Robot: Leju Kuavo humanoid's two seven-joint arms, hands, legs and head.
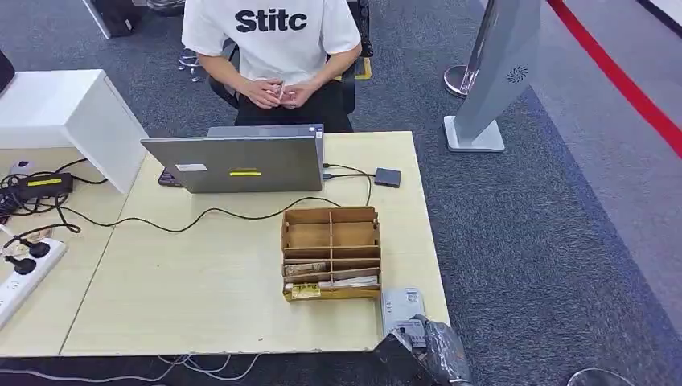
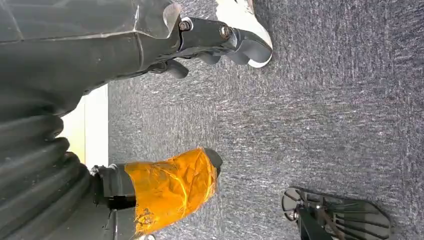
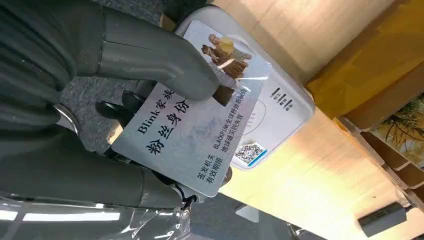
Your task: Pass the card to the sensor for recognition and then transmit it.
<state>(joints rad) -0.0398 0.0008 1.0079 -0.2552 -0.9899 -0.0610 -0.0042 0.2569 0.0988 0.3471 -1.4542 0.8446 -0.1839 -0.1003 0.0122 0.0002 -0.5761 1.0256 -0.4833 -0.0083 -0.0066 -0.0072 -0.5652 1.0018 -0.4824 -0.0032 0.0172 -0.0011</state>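
**Card over sensor, scan step**

Card [image 3: 192, 140] pinched in right hand [image 3: 125, 100], overlapping white sensor [image 3: 280, 107] at the surface [image 1: 201, 297] near corner. Judgement: keep card flat over reader. Cardboard organizer [image 1: 330, 253] close beside; open carpet to the right. Left hand [image 2: 165, 187] hangs, open and empty.

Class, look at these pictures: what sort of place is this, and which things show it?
Probably an office or reception-style desk: a laptop on a pale table, grey carpet, and a card reader over which the right hand holds a card.
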